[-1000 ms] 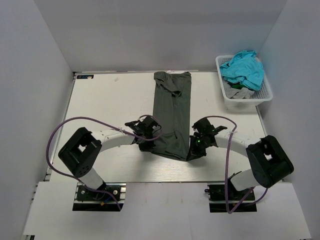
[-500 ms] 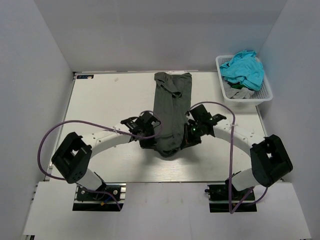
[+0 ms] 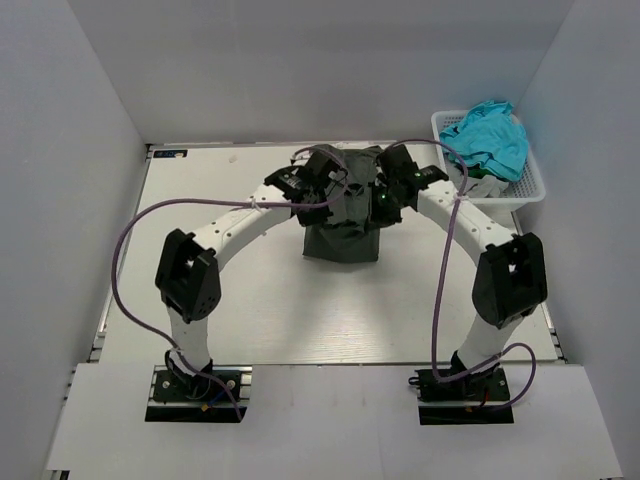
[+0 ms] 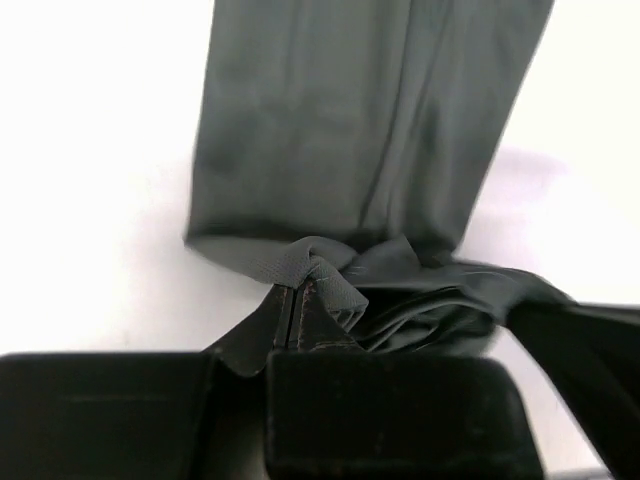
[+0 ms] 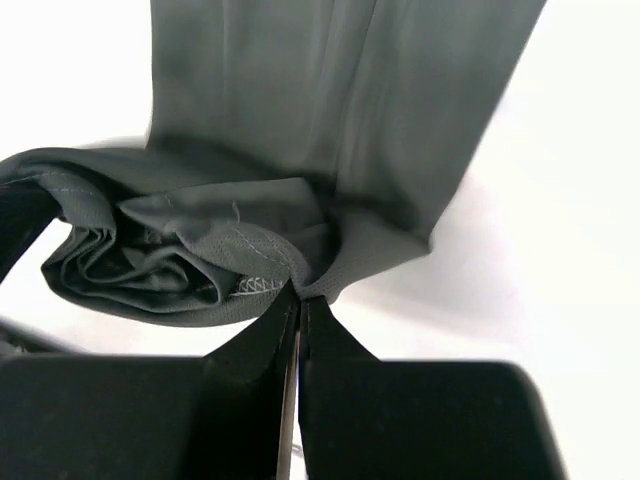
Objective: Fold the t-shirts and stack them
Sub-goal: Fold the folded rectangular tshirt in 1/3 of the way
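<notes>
1. Jaws clenched: our left gripper (image 4: pixel 295 300) and right gripper (image 5: pixel 298 302) each pinch a hem corner of the dark charcoal-grey cloth t-shirt (image 3: pixel 342 238).
2. We have just carried that near hem away; the shirt lies doubled, far centre of the white table (image 3: pixel 220 262), likely ready for release.

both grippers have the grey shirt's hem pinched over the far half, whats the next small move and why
Probably lower both together and lay the hem flat before opening. The left gripper and right gripper are each shut on the dark grey t-shirt, whose hem hangs bunched above the doubled cloth.
</notes>
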You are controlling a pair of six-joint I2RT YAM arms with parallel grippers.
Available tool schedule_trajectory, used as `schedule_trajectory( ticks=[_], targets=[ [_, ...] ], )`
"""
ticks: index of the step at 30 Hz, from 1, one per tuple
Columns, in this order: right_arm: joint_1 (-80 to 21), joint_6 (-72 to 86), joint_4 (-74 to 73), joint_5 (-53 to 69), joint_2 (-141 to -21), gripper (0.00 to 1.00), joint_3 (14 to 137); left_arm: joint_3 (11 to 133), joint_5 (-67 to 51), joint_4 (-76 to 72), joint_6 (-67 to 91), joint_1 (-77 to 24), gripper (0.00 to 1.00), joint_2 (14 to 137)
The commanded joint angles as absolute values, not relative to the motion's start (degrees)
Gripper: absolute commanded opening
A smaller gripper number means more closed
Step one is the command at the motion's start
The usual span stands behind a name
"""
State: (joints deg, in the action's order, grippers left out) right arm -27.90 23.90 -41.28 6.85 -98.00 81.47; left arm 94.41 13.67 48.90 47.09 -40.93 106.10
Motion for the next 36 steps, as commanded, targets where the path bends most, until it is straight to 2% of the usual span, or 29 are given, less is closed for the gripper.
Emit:
schedule_trajectory(
  ticks=[1,12,24,33,35,36],
  targets=[
    [-25.7,20.4,-44.8,3.7,-101.0,0.0,89.5,102.0,17.5,53.0,44.0,-38.1,0.0,109.2],
    [-19.3,18.9,-44.5,11.2,-112.8,0.0,103.2,117.9,12.9,50.4,38.9,-32.5,0.0,122.0],
    [-15.7,18.9,-41.0,16.3,-118.6,0.0,107.0,119.0,7.2,40.1,34.6,-30.1,0.0,126.7],
    [-13.8,19.9,-37.6,19.0,-123.5,0.0,108.5,121.3,5.9,38.2,33.5,-28.3,0.0,130.8],
    [-13.3,20.1,-34.6,18.6,-124.9,0.0,108.5,121.3,5.9,37.4,33.5,-27.8,0.11,131.9],
    [-13.3,20.1,-34.0,17.8,-125.4,0.06,108.8,122.4,5.9,36.6,33.5,-27.8,0.3,131.9]
  ],
)
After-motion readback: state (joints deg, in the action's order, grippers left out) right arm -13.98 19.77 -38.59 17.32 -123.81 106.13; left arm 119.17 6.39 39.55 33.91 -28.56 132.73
